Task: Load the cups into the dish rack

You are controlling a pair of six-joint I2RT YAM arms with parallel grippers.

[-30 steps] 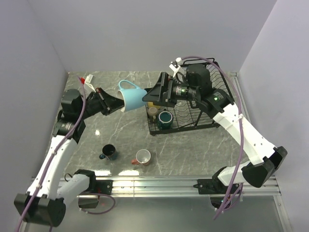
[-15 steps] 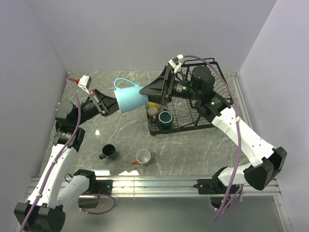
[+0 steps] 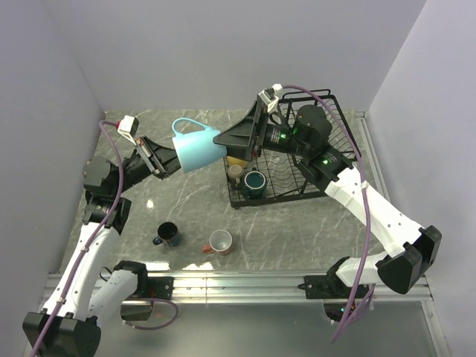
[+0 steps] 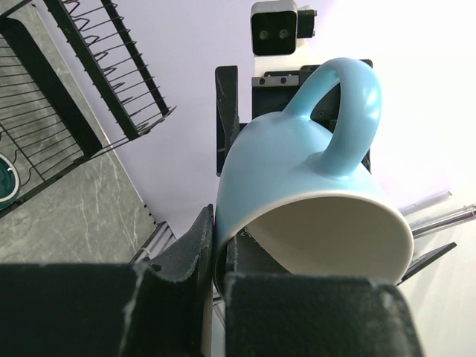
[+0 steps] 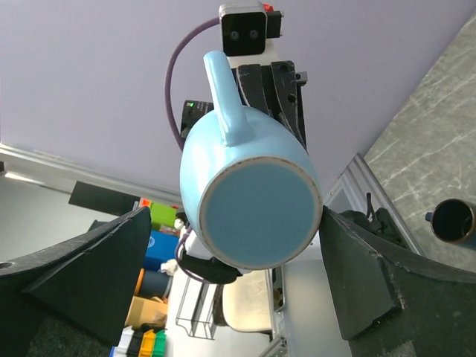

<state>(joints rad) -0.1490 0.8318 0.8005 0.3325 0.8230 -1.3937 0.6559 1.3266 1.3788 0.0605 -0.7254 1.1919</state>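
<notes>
1. 1 light blue mug point(image 3: 195, 149) hangs in the air above the far middle of the bench, tipped on its side with the handle up, apparently midway through a handover.
2. The left gripper point(image 3: 162, 158) pinches the mug's rim, 1 finger inside the mouth and 1 outside, as the left wrist view shows; that leaves the base free for the other arm.
3. The right gripper point(image 3: 229, 141) faces the mug's base with its fingers spread wide on either side, not yet closed on it.
4. The dish rack point(image 3: 335, 134) stands toward the far right corner; a dark green mug point(image 3: 253, 181) and an olive-tan mug point(image 3: 236, 171) already sit in its lower tray.
5. 2 mugs wait near the front edge: a navy mug point(image 3: 166, 233) and a pink mug point(image 3: 220, 242).
</notes>
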